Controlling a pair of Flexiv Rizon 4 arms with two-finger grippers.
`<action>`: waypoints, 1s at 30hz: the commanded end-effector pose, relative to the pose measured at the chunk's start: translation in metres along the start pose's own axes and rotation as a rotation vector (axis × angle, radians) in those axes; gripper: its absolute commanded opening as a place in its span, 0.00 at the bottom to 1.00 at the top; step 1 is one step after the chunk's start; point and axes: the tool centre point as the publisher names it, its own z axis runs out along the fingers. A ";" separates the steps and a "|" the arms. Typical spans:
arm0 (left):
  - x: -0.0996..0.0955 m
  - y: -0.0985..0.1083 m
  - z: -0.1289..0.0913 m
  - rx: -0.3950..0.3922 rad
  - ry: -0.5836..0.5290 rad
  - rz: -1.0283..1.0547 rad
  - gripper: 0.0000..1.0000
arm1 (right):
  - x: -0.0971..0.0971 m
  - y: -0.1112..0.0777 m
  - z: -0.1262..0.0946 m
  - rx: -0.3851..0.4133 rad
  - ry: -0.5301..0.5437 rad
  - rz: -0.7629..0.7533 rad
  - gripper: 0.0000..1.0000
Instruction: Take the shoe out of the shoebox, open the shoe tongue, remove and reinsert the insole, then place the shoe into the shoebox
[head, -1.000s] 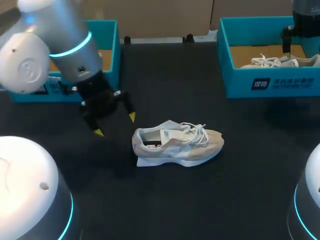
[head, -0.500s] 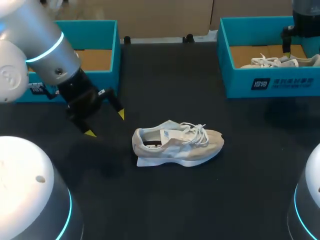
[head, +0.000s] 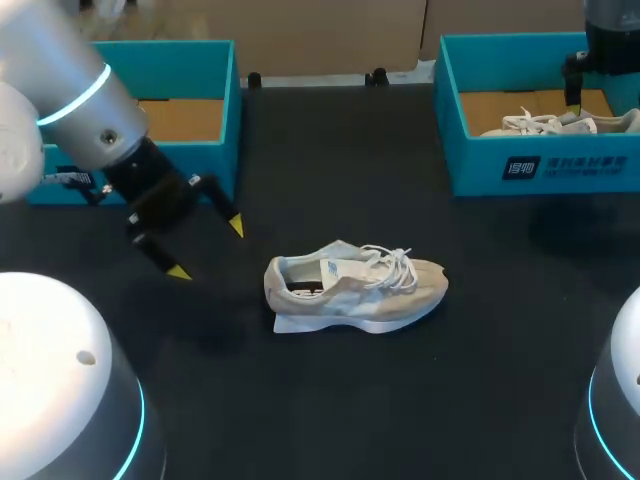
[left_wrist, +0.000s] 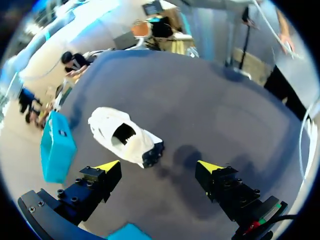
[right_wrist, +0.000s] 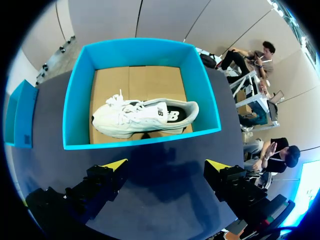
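Head view: the shoe (head: 355, 287) lies out on the table's middle, toe toward three o'clock. My left gripper (head: 207, 248) hangs at its nine o'clock, fingers spread wide, holding nothing. Left wrist view: the shoe sits ahead of those fingers, near eleven o'clock, untouched. Right wrist view: my right gripper (right_wrist: 166, 164), equally wide and empty, hovers before the right shoebox (right_wrist: 140, 141), a second shoe (right_wrist: 145, 117) inside. Unboxing looks done; next, I judge, comes the tongue, with one gripper steadying the heel.
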 end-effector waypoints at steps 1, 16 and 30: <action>-0.003 0.018 0.003 0.071 -0.016 -0.124 1.00 | 0.000 0.000 0.000 -0.001 0.000 0.000 1.00; 0.027 0.039 0.015 0.210 -0.272 -0.532 1.00 | 0.000 0.000 0.000 -0.001 0.000 0.000 1.00; 0.040 0.064 0.039 0.320 -0.401 -0.695 1.00 | 0.000 0.000 0.000 -0.001 0.000 0.000 1.00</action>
